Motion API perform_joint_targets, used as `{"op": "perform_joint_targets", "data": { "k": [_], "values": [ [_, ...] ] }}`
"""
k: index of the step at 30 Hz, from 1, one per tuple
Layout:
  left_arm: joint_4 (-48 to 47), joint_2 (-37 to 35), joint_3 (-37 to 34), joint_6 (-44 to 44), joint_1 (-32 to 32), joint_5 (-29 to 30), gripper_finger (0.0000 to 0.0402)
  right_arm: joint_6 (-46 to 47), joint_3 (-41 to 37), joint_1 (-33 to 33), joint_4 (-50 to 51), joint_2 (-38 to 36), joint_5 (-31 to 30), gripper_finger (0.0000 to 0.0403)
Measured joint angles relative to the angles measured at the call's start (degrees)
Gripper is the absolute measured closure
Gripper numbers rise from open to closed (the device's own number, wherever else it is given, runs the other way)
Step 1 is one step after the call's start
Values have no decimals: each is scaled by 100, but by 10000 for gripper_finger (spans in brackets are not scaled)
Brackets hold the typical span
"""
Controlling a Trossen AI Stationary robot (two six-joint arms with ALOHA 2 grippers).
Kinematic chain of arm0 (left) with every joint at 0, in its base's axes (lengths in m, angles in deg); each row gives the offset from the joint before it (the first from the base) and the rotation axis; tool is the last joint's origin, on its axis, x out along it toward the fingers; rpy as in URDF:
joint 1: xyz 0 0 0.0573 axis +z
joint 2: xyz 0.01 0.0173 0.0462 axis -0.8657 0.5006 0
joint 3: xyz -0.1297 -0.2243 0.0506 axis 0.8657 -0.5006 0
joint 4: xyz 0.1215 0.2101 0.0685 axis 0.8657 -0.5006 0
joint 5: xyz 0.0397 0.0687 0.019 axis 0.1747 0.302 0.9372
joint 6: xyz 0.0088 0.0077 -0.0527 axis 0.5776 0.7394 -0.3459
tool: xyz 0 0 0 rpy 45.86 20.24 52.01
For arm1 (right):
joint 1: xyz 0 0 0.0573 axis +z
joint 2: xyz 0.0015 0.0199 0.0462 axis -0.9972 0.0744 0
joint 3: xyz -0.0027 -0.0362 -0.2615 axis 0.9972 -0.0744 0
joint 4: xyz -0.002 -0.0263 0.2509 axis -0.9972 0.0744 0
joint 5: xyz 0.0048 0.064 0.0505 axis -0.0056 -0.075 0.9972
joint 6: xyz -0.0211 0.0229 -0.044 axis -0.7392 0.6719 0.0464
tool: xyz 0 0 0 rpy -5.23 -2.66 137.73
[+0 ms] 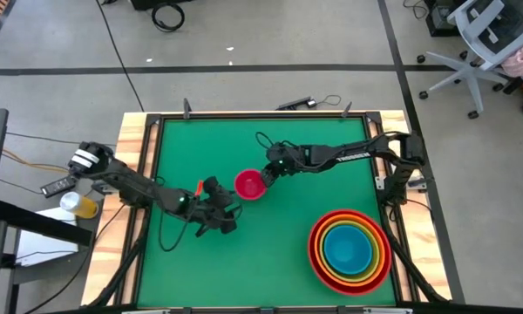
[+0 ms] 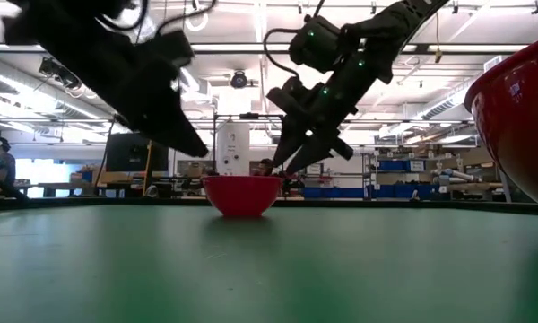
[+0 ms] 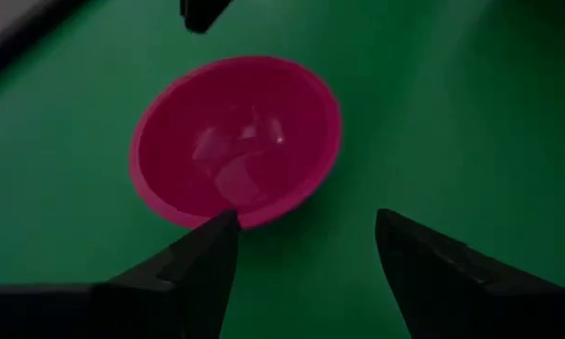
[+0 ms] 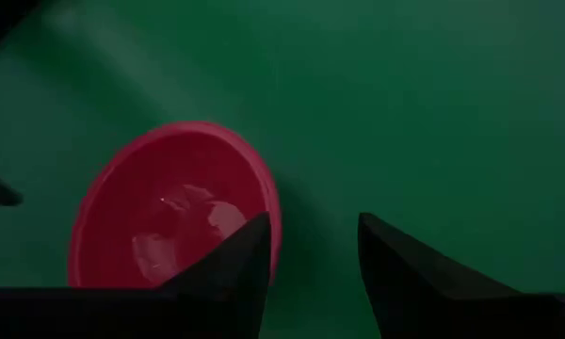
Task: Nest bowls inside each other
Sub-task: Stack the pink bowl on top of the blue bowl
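Observation:
A small red bowl [image 1: 249, 185] stands upright on its base near the middle of the green table [image 1: 279, 253]; the low view shows the bowl [image 2: 242, 194] too. My right gripper [image 1: 266, 176] comes at it from the far right, slanting down and open. One of its fingertips [image 4: 261, 226] is over the bowl's rim, the other beside the bowl above the table. My left gripper [image 1: 230, 208] is open at the bowl's near left side. In the left wrist view the bowl [image 3: 235, 141] lies just beyond the left gripper's fingers [image 3: 306, 231]. My right gripper has one fingertip [image 2: 283, 170] right at the bowl's rim [image 4: 275, 212] on its far right side, slanting down from above. I cannot tell whether it touches the rim. The bowl stands on the table.
A stack of nested bowls [image 1: 349, 249], red outermost and blue innermost, stands at the near right; its red wall [image 2: 520, 108] fills the low view's right edge. A wooden frame [image 1: 139, 174] borders the table. A yellow cup [image 1: 80, 206] stands off the table at the left.

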Motion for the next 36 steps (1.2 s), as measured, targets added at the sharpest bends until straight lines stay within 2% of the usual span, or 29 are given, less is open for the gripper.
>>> {"op": "perform_joint_targets", "data": {
  "k": [6,15,21,25,27,32,36],
  "values": [
    [116,523,0,24,366,-221,148,-11,-34,110,-115,138,-5,238],
    [1208,1102,-2,524,617,-696,148,-270,-33,193,-99,364,343,245],
    [1432,1202,9,656,646,-760,148,-274,-37,194,260,379,220,296],
    [1473,1216,9,632,644,-893,148,-442,-39,191,486,333,289,362],
    [1454,1200,4,614,593,-891,148,-596,-21,196,695,120,303,383],
    [1238,895,7,621,440,-889,148,-739,-43,330,1672,-815,310,369],
    [971,502,9,620,287,-673,148,-798,-38,655,2722,-1746,434,382]
  ]
}}
